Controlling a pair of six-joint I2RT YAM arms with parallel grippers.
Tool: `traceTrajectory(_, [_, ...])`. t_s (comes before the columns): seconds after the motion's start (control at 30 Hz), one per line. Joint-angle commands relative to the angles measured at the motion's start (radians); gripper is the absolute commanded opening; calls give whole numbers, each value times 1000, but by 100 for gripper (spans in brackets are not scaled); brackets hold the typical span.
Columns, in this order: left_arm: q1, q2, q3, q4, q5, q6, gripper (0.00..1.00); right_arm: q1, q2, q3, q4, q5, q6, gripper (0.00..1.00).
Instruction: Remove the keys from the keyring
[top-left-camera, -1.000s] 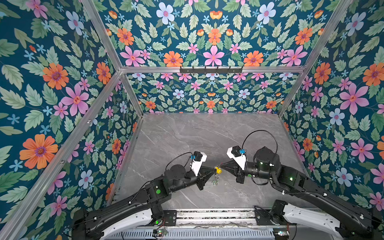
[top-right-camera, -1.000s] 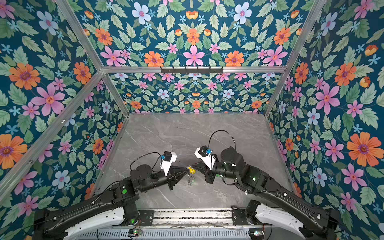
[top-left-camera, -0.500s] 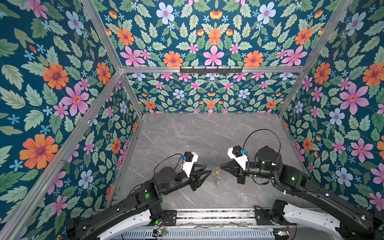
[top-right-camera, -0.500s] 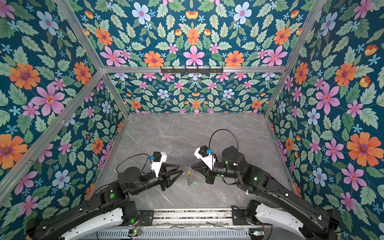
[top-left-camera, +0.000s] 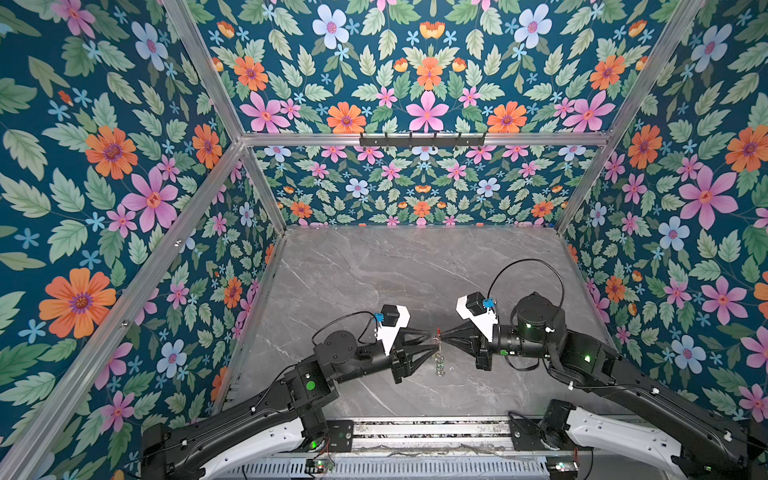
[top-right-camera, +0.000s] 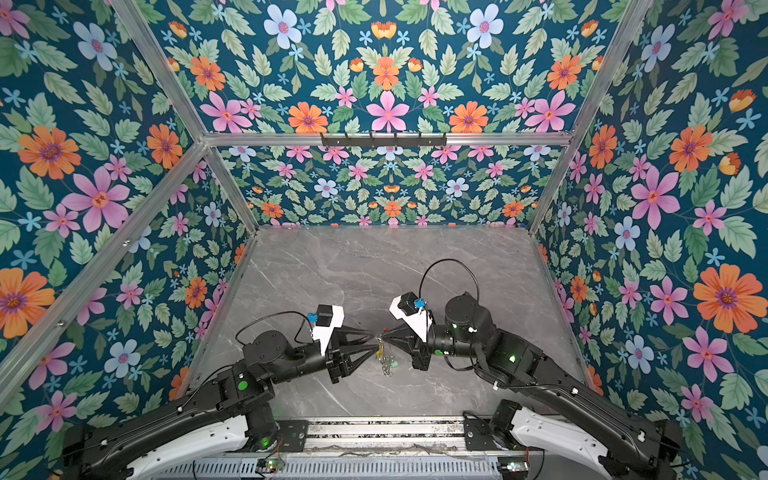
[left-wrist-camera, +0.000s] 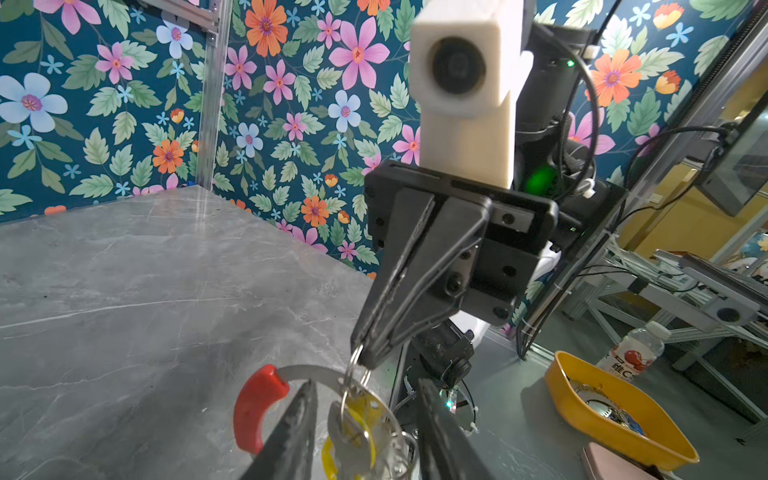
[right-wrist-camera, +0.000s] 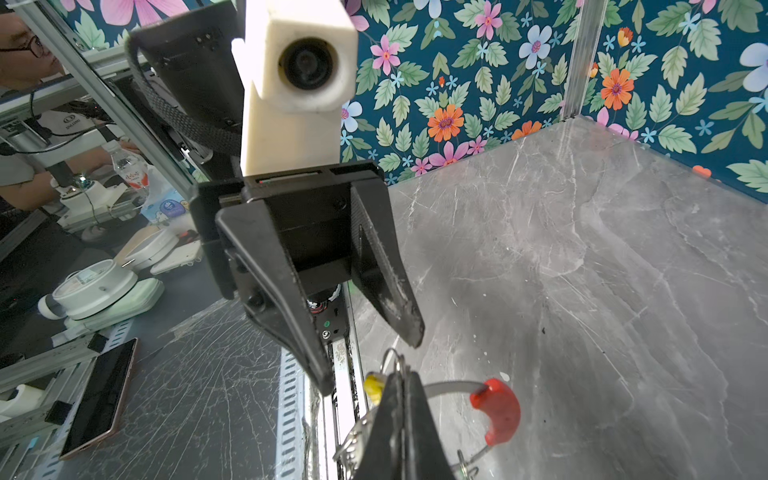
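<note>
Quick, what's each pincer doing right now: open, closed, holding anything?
Left pincer: open, jaws either side of the keys, holding nothing.
Right pincer: closed on the keyring.

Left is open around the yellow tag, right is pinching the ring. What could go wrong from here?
1. The left gripper straddles the yellow tag, but the keyring and split rings crowd there; closing may catch them too.
2. The right gripper holds the keyring only at its fingertips; a tug could pull it loose.

Keyring: grey hoop with red sleeve, pinched at the right gripper tips. Yellow key hangs between the spread left gripper fingers, silver key beside it.
</note>
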Motion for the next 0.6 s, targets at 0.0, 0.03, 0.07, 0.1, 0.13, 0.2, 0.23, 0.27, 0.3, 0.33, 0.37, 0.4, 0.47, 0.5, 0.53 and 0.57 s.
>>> traceTrajectory(0.0, [1, 8, -7, 87, 39, -20, 37, 1, 0, -6, 60, -7, 14, 0])
traceTrajectory(0.03, [0, 14, -5, 84, 35, -21, 36, 0, -2, -7, 63, -8, 15, 0])
traceTrajectory(0.07, [0, 19, -4, 83, 36, -21, 34, 2, -1, -10, 68, -10, 17, 0])
traceTrajectory(0.1, [0, 25, -4, 85, 36, -21, 32, 1, -3, -13, 71, -10, 20, 0])
traceTrajectory(0.13, [0, 28, -6, 87, 35, -21, 30, 2, -3, -14, 72, -9, 21, 0])
traceTrajectory(0.2, [0, 32, -7, 94, 36, -24, 24, 1, -6, -17, 73, -9, 22, 0])
traceTrajectory(0.23, [0, 33, -9, 99, 40, -27, 21, 0, -7, -17, 73, -9, 22, 0])
traceTrajectory(0.27, [0, 36, -7, 101, 39, -27, 19, 1, -10, -18, 73, -7, 23, 0])
traceTrajectory(0.3, [0, 39, -6, 101, 39, -29, 18, 1, -13, -21, 76, -6, 22, 0])
traceTrajectory(0.33, [0, 41, -4, 99, 39, -29, 17, 1, -16, -21, 76, -4, 22, 0])
traceTrajectory(0.37, [0, 44, -4, 97, 38, -29, 16, 1, -19, -21, 76, -4, 22, 0])
traceTrajectory(0.4, [0, 47, -3, 95, 36, -29, 16, 0, -22, -21, 79, -3, 23, 0])
traceTrajectory(0.47, [0, 49, -3, 93, 32, -31, 12, 0, -26, -23, 80, -3, 25, 0])
traceTrajectory(0.5, [2, 49, -4, 95, 31, -32, 9, 0, -27, -24, 80, -3, 25, 0])
traceTrajectory(0.53, [2, 49, -3, 96, 30, -33, 6, 0, -26, -26, 82, -3, 27, 0])
traceTrajectory(0.57, [1, 48, 0, 96, 26, -34, 3, 0, -27, -29, 84, -3, 29, 0])
